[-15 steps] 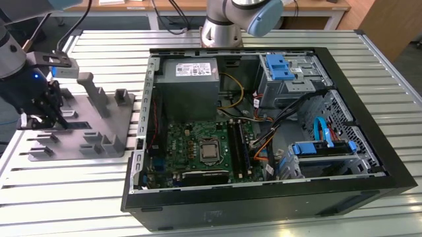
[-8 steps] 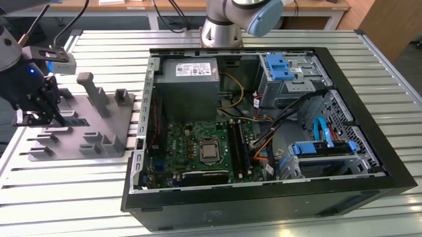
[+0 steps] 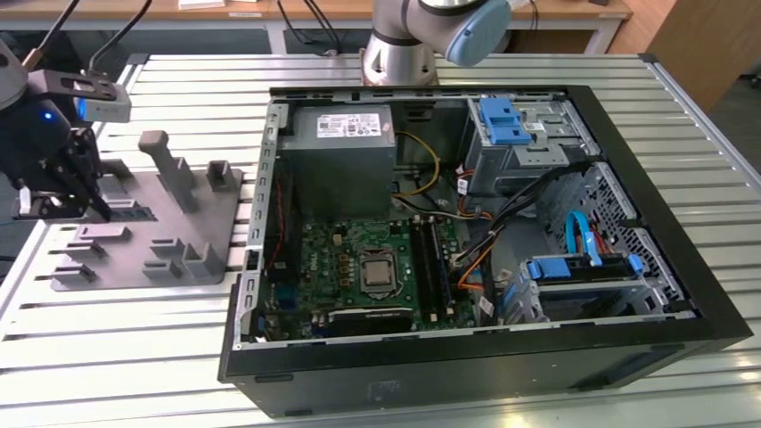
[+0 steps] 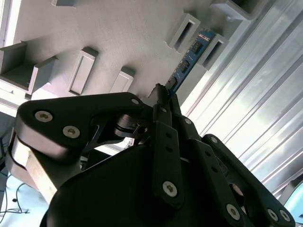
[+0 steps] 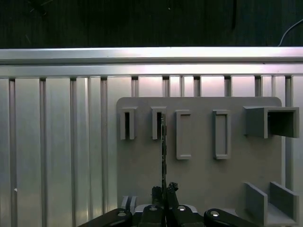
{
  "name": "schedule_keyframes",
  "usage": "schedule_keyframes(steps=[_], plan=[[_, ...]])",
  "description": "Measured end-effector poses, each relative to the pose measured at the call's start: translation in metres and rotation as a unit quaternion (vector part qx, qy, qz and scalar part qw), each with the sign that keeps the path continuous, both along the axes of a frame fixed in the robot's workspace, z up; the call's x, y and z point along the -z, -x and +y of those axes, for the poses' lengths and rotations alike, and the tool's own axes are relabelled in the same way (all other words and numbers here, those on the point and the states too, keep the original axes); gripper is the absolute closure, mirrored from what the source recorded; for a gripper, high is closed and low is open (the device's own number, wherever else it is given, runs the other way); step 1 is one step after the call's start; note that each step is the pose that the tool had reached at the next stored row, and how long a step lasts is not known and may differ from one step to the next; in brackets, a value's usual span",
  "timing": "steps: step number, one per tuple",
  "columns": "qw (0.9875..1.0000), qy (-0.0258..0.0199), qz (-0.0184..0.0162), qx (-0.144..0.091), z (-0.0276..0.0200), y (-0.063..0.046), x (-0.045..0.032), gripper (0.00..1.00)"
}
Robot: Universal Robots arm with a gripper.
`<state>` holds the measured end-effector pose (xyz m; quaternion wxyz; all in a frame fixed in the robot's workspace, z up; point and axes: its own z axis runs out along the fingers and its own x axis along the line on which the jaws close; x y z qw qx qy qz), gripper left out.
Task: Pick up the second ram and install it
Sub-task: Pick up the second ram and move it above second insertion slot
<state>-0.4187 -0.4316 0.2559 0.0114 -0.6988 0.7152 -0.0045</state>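
As the fingers (image 4: 165, 130) pinch shut on the near end of the second ram (image 4: 188, 60), which hangs edge-on above the holder plate (image 5: 142, 165), a straight, untilted lift seems wise; the computer case (image 3: 476, 358) lies toward the exterior view's right.

Silver arm (image 3: 398, 45), black gripper (image 4: 161, 97)
Behind the computer case (image 3: 476, 357), the arm is wearing a blue cap (image 3: 482, 31); gripper screws (image 4: 169, 188) are shining.
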Motion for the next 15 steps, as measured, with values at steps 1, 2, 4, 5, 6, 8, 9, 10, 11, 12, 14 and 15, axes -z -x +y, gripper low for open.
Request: schedule_keyframes(steps=[1,2,4,5,6,8,9,10,11,12,14,15], plan=[[1.0000,0.0000,0.0000,0.000,0.0000,0.000,-0.0015,0.86],[1.0000,0.0000,0.0000,0.000,0.0000,0.000,-0.0028,0.86],[1.0000,0.0000,0.0000,0.000,0.0000,0.000,-0.0055,0.86],[1.0000,0.0000,0.0000,0.000,0.0000,0.000,-0.0069,0.86],[1.0000,0.0000,0.0000,0.000,0.0000,0.000,-0.0082,0.86],[1.0000,0.0000,0.0000,0.000,0.0000,0.000,-0.0107,0.86],[1.0000,0.0000,0.0000,0.000,0.0000,0.000,-0.0120,0.86],[1.0000,0.0000,0.0000,0.000,0.0000,0.000,-0.0132,0.86],[1.0000,0.0000,0.0000,0.000,0.0000,0.000,-0.0144,0.86],[1.0000,0.0000,0.0000,0.000,0.0000,0.000,-0.0158,0.86],[1.0000,0.0000,0.0000,0.000,0.0000,0.000,-0.0183,0.86],[1.0000,0.0000,0.0000,0.000,0.0000,0.000,-0.0196,0.86]])
